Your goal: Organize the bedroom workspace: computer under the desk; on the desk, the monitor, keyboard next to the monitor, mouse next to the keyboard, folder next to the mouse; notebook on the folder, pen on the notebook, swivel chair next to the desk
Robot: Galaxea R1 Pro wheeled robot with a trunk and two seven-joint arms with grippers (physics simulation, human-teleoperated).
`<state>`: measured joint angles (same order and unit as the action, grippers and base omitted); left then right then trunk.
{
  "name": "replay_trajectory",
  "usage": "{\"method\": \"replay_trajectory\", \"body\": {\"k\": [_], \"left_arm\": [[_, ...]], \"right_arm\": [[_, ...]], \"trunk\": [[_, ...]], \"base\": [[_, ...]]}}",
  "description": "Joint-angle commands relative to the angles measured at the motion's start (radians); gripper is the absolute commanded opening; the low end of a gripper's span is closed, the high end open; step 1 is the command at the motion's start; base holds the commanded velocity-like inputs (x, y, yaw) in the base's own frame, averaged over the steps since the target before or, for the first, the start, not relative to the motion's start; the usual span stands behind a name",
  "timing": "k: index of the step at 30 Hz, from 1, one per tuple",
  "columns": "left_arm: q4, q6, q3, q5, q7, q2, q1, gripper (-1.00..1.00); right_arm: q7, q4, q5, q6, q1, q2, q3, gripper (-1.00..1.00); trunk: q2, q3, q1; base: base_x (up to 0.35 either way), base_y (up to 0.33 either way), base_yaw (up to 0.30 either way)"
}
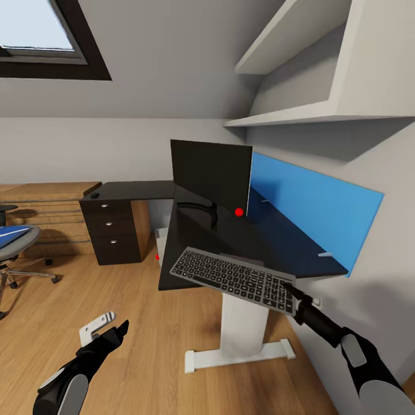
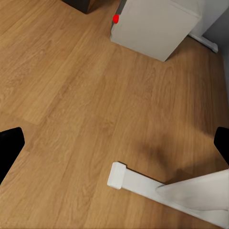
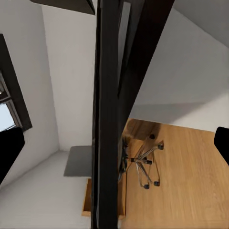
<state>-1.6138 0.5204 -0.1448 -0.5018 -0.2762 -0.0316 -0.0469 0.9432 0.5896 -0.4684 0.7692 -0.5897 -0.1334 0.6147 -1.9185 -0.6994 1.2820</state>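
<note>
The monitor (image 1: 210, 173) stands on the black-topped desk (image 1: 271, 242). The keyboard (image 1: 233, 278) sits tilted at the desk's front edge, overhanging it. My right gripper (image 1: 292, 291) is at its right end, open, with the fingers wide apart on either side of the keyboard's thin edge (image 3: 107, 119). The mouse (image 1: 94, 195) lies on the desk's far left wing. The computer (image 1: 162, 243) (image 2: 152, 26) stands on the floor under the desk. The blue folder (image 1: 11, 233) lies on the swivel chair (image 1: 20, 253). My left gripper (image 1: 109, 329) hangs open over the floor. The notebook and pen are out of view.
A blue panel (image 1: 314, 202) backs the desk along the right wall, with white shelves (image 1: 300, 112) above. The desk's white leg (image 1: 242, 328) and foot (image 2: 157, 188) stand just ahead. Black drawers (image 1: 112, 227) and a light wooden cabinet (image 1: 49, 216) are at the left.
</note>
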Motion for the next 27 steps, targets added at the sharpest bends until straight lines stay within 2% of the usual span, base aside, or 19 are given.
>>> {"method": "replay_trajectory", "body": {"k": [1,13,14,27], "left_arm": [[-0.001,0.004,-0.001,-0.011,-0.007,-0.001,-0.001,1.0],[-0.001,0.004,-0.001,-0.011,-0.008,-0.001,-0.001,1.0],[-0.001,0.004,-0.001,-0.011,-0.008,-0.001,-0.001,1.0],[-0.001,0.004,-0.001,-0.009,-0.008,-0.001,-0.001,1.0]], "right_arm": [[0.002,-0.001,-0.001,0.005,-0.001,0.002,0.002,1.0],[0.002,-0.001,0.009,0.006,-0.001,0.006,0.002,1.0],[0.002,-0.001,0.01,0.007,-0.001,0.005,0.002,-1.0],[0.002,0.001,0.013,0.007,-0.001,0.005,0.002,-1.0]], "trunk": [[0.0,-0.001,0.0],[0.0,-0.001,0.0],[0.0,-0.001,0.0],[0.0,-0.001,0.0]], "base": [[0.0,0.0,0.0],[0.0,0.0,0.0],[0.0,0.0,0.0],[0.0,0.0,0.0]]}}
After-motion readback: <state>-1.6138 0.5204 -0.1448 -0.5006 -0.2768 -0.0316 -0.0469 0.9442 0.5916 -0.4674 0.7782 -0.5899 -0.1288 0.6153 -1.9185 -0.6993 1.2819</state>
